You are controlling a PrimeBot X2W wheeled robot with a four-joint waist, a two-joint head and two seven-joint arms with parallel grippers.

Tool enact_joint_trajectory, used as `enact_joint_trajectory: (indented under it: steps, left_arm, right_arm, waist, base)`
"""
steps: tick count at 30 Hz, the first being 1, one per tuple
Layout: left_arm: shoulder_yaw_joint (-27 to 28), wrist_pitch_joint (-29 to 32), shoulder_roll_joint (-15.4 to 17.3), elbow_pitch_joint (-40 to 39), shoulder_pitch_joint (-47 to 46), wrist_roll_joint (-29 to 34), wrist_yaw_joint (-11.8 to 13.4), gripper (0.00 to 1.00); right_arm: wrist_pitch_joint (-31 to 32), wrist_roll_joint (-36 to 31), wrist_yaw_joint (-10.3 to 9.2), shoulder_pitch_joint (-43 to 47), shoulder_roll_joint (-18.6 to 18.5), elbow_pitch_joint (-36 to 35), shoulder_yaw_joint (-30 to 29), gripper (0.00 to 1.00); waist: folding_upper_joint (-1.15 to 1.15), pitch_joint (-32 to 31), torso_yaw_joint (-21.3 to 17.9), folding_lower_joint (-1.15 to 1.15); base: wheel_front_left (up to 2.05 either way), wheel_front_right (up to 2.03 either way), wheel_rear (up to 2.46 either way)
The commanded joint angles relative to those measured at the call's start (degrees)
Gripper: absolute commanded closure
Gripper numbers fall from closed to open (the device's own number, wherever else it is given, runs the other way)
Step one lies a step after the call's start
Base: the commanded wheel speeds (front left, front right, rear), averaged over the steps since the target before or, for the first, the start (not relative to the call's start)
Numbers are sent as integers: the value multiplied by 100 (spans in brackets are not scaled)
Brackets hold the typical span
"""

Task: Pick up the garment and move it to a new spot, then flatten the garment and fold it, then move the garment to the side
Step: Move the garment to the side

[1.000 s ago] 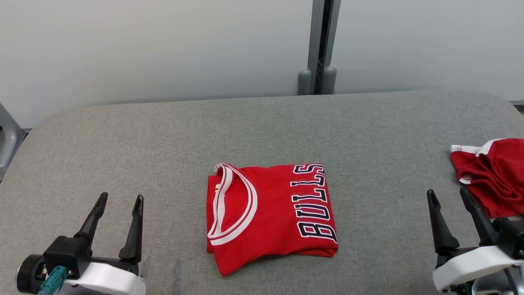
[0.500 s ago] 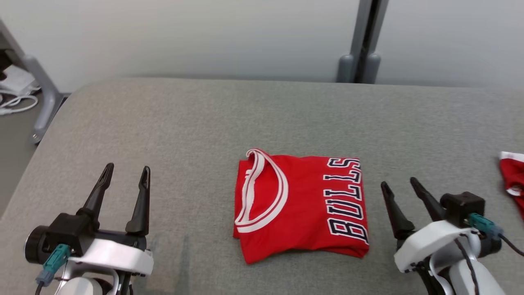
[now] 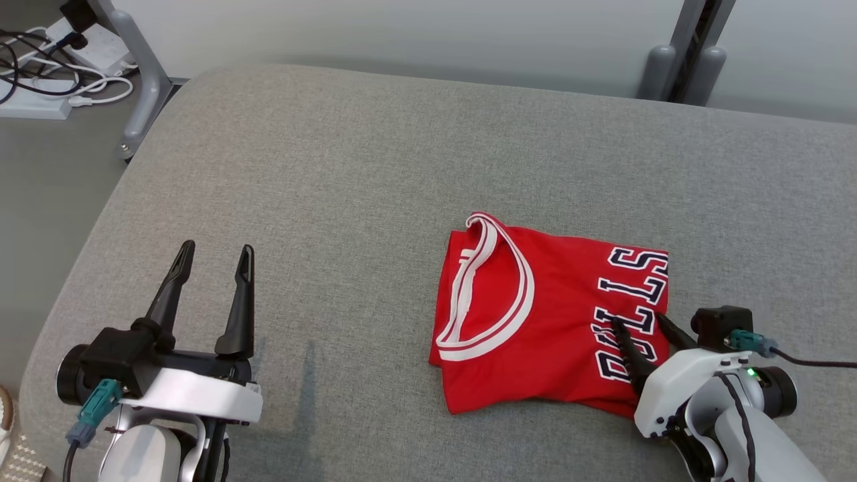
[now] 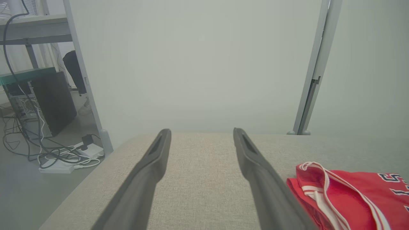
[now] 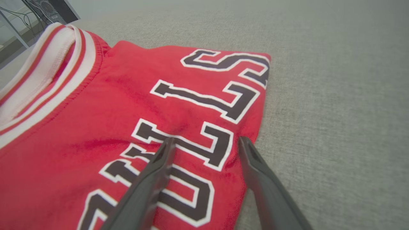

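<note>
The garment [image 3: 535,321] lies on the padded table [image 3: 335,167], right of middle and nearer the front edge, neckline end to the left, lettering end to the right. The right gripper [image 3: 636,320] is at the lettering end, one finger over the cloth, the other just off its right edge. The left gripper [image 3: 217,246] sits way over left, well apart from it. Off the far-left corner there's a frame leg [image 3: 144,73] with a power strip [image 3: 30,104] on the floor; two posts [image 3: 683,63] stand behind the far edge.
</note>
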Motion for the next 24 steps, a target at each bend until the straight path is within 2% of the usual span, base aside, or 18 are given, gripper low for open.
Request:
enact_joint_trajectory:
  steps: [1,2,3,4,14,19,24]
  left_arm:
    - [13,-25,4,14,-95,-2,-23,0]
    - [17,-34,5,40,-109,-1,-26,0]
    - [22,-56,9,59,-131,-1,-29,0]
    - [31,-70,13,80,-155,1,-28,0]
    - [93,-118,93,196,-218,-30,-63,0]
    - [155,-126,179,115,-195,-6,-45,0]
    - [199,-126,230,-27,-116,41,19,0]
  right_arm:
    - [55,21,-2,-44,-33,74,41,24]
    - [29,76,-2,-75,-26,144,77,55]
    - [62,134,-2,-100,-17,207,139,71]
    - [84,180,-2,-133,-18,262,201,100]
    - [-248,300,-3,-467,-315,-9,812,100]
    - [-296,116,-3,-382,-692,-444,1099,100]
    - [-186,-88,-4,-243,-1154,-1030,1205,100]
  waist:
    - [0,15,16,0]
    - [0,20,17,0]
    - [0,26,15,0]
    - [0,30,8,0]
    - [0,52,-387,0]
    - [0,79,-865,0]
    - [0,132,-1502,0]
  base:
    - [0,0,0]
    - [0,0,0]
    - [0,0,0]
    - [0,0,0]
    - [0,0,0]
    - [0,0,0]
    - [0,0,0]
